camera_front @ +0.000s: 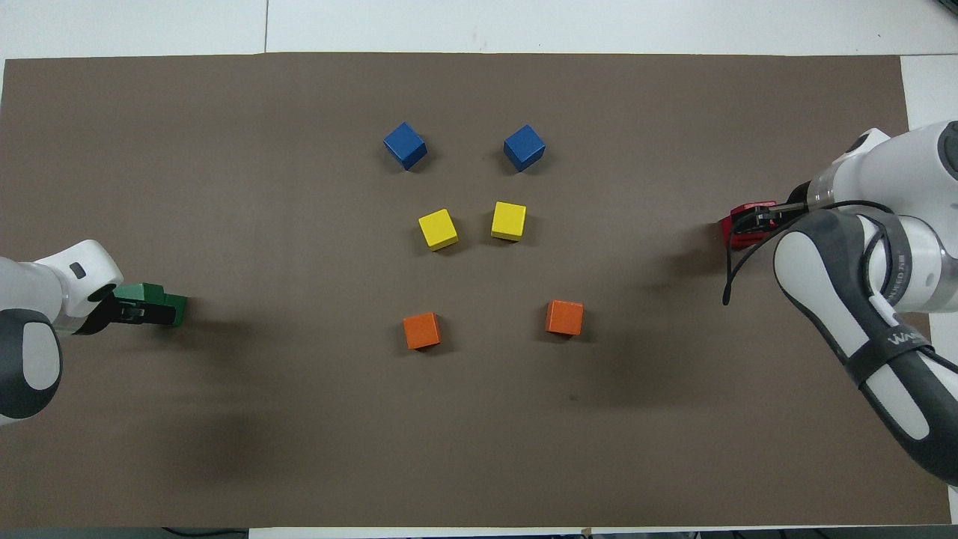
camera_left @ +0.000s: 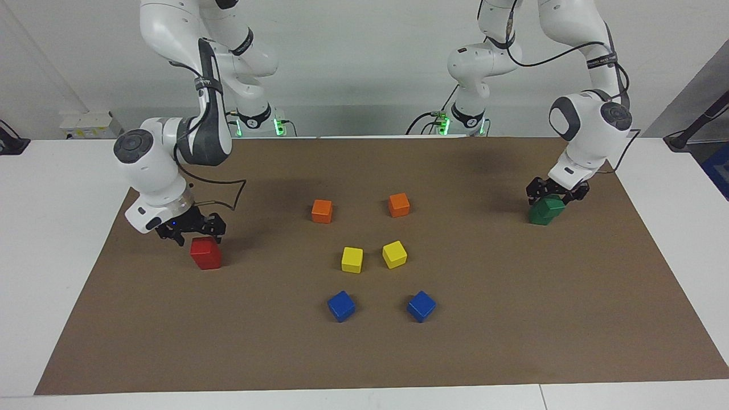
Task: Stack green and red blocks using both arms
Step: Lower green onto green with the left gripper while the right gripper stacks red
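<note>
green stack [camera_left: 545, 210]: lower cube mostly covered by the upper one in the facing view; the seam between them is hard to read.
left claw [camera_left: 557, 192]: finger gap can't be made out; in the overhead view its tips blend into the green stack [camera_front: 153, 303].
red stack [camera_left: 205, 253]: cube boundary unclear; in the overhead view the right claw [camera_front: 757, 218] covers most of it, only a red sliver [camera_front: 737, 236] shows.
right claw [camera_left: 192, 226]: finger state unreadable.
arms: upper links cut off at the picture edges.
counter [camera_left: 34, 239]: corners cut off by the frame.

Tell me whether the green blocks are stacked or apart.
Stacked: one green block sits skewed on the other, with the left gripper at the top one.
</note>
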`<state>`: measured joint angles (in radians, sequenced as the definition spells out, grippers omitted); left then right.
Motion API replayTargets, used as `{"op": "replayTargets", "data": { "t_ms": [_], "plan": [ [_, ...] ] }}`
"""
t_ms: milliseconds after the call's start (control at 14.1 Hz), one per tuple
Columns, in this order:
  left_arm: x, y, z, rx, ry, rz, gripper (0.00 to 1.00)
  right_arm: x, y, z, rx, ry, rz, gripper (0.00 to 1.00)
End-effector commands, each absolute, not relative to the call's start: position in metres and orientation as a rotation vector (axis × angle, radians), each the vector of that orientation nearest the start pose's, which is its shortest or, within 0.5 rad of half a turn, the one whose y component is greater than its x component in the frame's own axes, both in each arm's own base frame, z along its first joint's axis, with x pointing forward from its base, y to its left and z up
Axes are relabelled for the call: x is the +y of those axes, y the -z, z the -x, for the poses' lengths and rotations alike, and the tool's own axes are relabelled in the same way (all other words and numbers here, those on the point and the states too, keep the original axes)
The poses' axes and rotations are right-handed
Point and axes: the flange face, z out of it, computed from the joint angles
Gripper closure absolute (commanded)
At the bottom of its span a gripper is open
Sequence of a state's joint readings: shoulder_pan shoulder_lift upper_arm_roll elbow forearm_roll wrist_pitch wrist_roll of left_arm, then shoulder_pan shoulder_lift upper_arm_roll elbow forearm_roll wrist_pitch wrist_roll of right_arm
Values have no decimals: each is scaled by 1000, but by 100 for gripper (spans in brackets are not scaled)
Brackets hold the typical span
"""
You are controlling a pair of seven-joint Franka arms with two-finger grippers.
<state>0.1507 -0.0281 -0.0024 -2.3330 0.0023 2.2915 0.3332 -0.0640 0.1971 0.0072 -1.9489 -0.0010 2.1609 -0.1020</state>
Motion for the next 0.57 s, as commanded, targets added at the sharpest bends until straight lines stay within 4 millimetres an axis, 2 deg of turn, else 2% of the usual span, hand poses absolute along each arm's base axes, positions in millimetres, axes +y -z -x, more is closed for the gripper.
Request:
{"op": "replayTargets", "data": {
  "t_ms": [0, 212, 354, 496],
  "plan": [
    [75, -368, -510, 317, -82, 3130, 0, -27, -449, -599, -107, 15, 3119, 0],
    [76, -411, -529, 319, -125, 3135, 0, -10, -511, -582, -153, 64, 3120, 0],
    [74, -451, -539, 315, -127, 3137, 0, 2, -543, -564, -183, 57, 3117, 0],
    [70, -486, -542, 299, -103, 3136, 0, 1, -568, -558, -185, -3, 3117, 0]
  ]
}}
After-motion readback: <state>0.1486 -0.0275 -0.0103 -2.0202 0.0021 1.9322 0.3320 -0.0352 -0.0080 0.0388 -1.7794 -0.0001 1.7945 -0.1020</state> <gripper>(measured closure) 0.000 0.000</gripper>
